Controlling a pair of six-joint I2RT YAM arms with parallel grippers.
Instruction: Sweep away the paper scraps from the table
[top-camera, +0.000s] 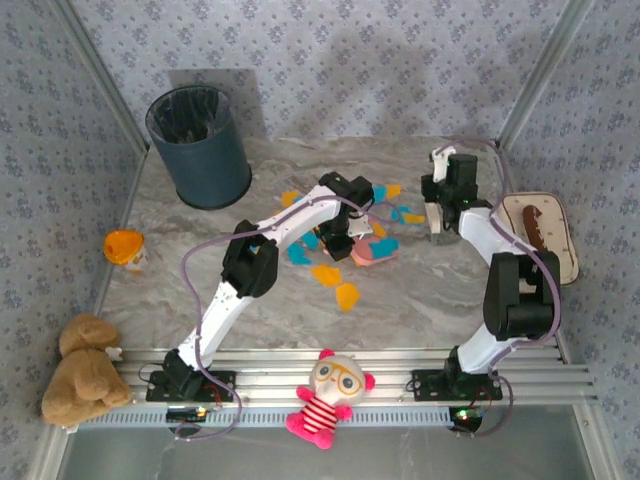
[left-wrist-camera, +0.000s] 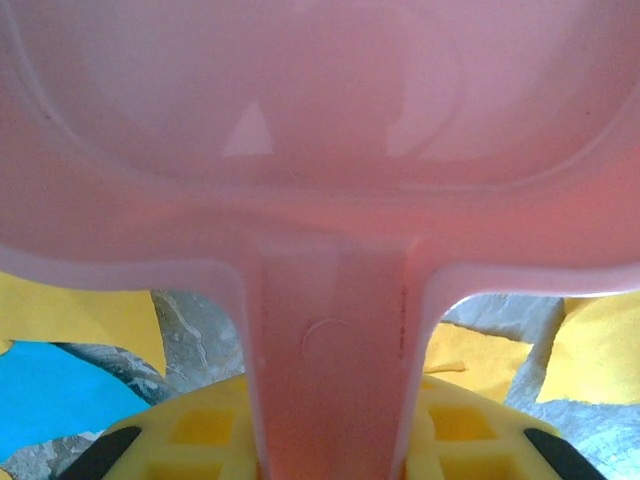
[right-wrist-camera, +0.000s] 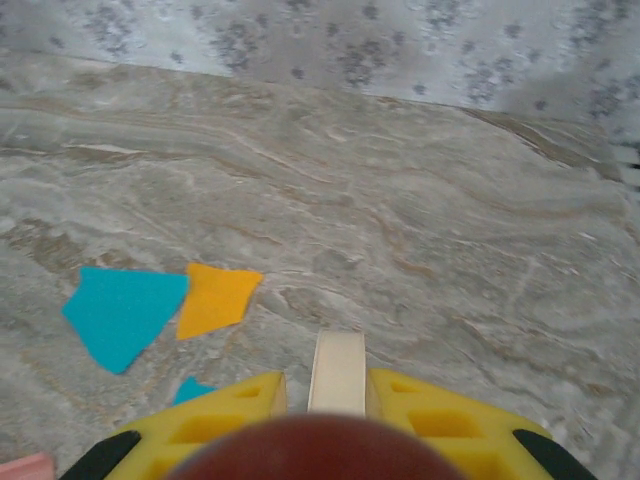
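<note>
Pink dustpan (left-wrist-camera: 330, 150) close at left wrist; dark bin (top-camera: 200, 145) overhead.

Little orange and blue paper scraps (top-camera: 347, 296) are lying flat, scattered around the middle of the grey marble table (top-camera: 420, 305).

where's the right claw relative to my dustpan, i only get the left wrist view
Observer: The right claw is to the right of the pink dustpan, apart from it.
Operator: is it holding anything
Observer: Yes, it is shut on a cream handle.
Operator: any scraps lying off to the side
Observer: Two orange paper scraps lie nearer the arm bases than the dustpan.
Operator: anywhere to dump them
Observer: A dark bin stands in the far left corner.
</note>
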